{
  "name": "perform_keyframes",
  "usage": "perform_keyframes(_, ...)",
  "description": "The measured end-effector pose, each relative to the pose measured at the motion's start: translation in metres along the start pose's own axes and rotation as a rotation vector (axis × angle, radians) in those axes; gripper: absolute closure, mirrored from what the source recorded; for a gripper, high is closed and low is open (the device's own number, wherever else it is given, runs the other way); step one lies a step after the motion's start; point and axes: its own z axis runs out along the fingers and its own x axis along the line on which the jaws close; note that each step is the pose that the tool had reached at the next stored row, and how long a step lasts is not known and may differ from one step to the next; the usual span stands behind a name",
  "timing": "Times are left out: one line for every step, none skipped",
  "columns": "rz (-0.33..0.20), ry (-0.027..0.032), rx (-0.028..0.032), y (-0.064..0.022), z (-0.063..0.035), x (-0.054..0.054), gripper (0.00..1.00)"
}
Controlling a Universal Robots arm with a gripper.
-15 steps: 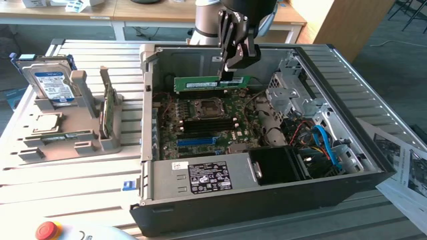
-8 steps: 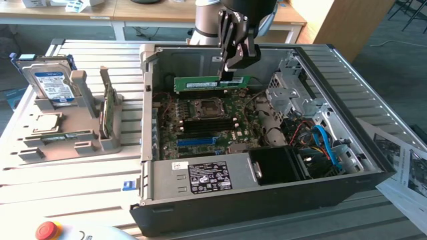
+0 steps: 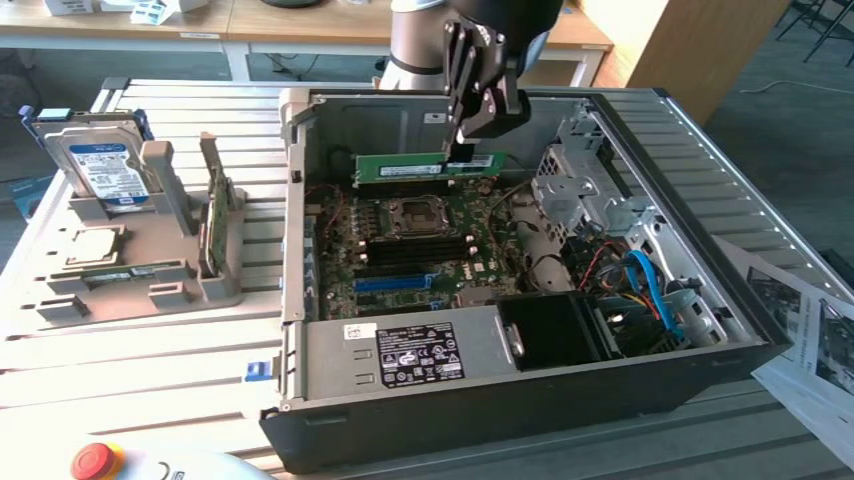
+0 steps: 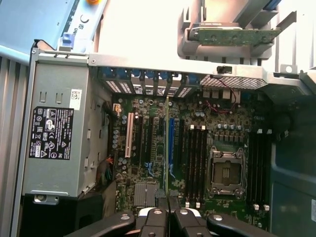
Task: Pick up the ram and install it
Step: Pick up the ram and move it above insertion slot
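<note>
Exterior view first, biggest stuff down. One slatted table [image 3: 160,370] with one open PC case [image 3: 534,400] lying on it, side panel off. One robot arm [image 3: 427,40] drops in from 12 o'clock, its wrist pointing nearly straight down into the case.

Inside there's one motherboard [image 3: 400,255] and one power supply [image 3: 334,370] at the case's 6 o'clock. The supply has a black label and a small white sticker, print too small to read.

At 9 o'clock sits one gray fixture [image 3: 120,300] holding one hard drive [image 3: 104,165] stood upright with a blue label (can't read it either) and one green card [image 3: 214,225] standing on edge. Some printed sheets of paper [image 3: 807,340] lie at 3 o'clock, and one red button [image 3: 96,460] is at 7 o'clock.

The gripper [image 3: 463,152] is clenched on the ram [image 3: 400,168], pinching its upper edge nearer its 3 o'clock end. The stick hangs level in the air over the 12 o'clock part of the board, above the one CPU socket [image 3: 416,215] and clear of it. One blue slot [image 3: 400,283] sits toward 6 o'clock of that socket.

In the wrist view both fingers [image 4: 157,219] are pressed together with the stick edge-on between them, a thin line running just beside the blue slot. One white slot [image 4: 129,140] lies further off, and there are two banks of black slots, one on each side of the socket.
</note>
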Motion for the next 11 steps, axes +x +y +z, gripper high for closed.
perform_keyframes(0.000,-0.0001,0.0000,-0.0011,0.0000,0.0001,0.88)
perform_keyframes(0.000,-0.0001,0.0000,-0.0021,0.0000,0.0002,0.88)
perform_keyframes(0.000,-0.0001,0.0000,-0.0031,0.0000,0.0003,0.88)
perform_keyframes(0.000,-0.0001,0.0000,-0.0037,0.0000,0.0003,0.88)
perform_keyframes(0.000,-0.0001,0.0000,-0.0039,0.0000,0.0004,0.88)
perform_keyframes(0.000,-0.0001,0.0001,-0.0039,0.0000,0.0004,0.88)
perform_keyframes(0.000,0.0000,0.0000,-0.0039,0.0000,0.0004,0.88)
perform_keyframes(0.000,0.0000,0.0000,-0.0039,0.0000,0.0004,0.88)
perform_keyframes(0.000,0.0000,0.0000,-0.0039,0.0000,0.0003,0.88)
perform_keyframes(0.000,0.0000,0.0000,-0.0039,0.0000,0.0004,0.88)
perform_keyframes(0.000,-0.0001,0.0000,-0.0039,0.0001,0.0003,0.88)
